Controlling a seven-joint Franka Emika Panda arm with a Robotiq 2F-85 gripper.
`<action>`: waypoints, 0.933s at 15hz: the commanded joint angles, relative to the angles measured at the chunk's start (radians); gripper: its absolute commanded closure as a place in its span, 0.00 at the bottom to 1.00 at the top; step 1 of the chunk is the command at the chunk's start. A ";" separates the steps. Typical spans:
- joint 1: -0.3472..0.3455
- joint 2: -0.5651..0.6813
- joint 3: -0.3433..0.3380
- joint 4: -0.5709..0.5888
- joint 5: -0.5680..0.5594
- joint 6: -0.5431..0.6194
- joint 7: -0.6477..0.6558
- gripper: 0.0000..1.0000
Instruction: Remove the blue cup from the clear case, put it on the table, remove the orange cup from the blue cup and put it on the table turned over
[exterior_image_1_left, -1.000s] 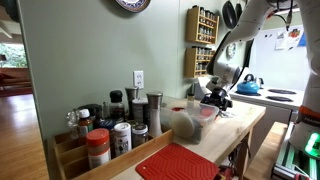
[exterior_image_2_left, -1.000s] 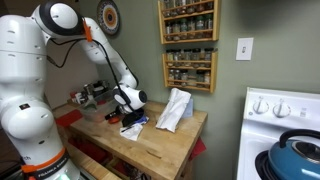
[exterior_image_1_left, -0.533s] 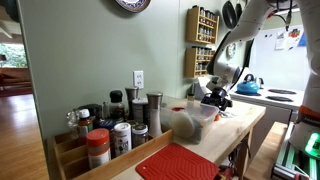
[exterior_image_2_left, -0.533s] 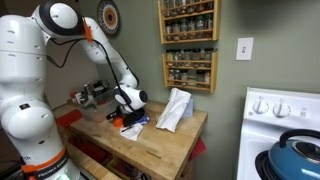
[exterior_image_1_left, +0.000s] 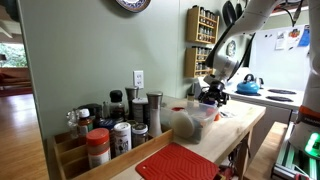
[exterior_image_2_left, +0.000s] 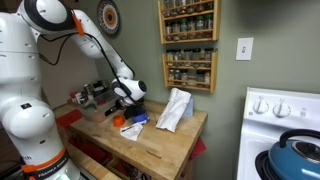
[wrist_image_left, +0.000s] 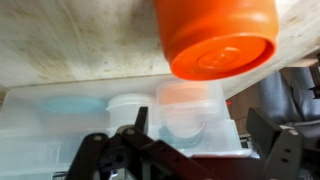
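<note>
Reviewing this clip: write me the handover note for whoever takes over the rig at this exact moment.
Gripper: open, holding nothing, hovering above the orange cup.
Orange cup: on the table, bottom up, free of the fingers.
Blue cup: on the table beside the orange cup, outside the clear case.
Done: both cups are out and set down, the orange one turned over.
Left: apparently only to lift the arm clear without knocking the orange cup.
</note>
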 joint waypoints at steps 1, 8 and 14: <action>0.017 -0.121 0.005 -0.040 -0.101 0.049 0.110 0.00; 0.047 -0.358 0.055 -0.098 -0.266 0.268 0.446 0.00; 0.009 -0.488 0.149 -0.146 -0.441 0.413 0.880 0.00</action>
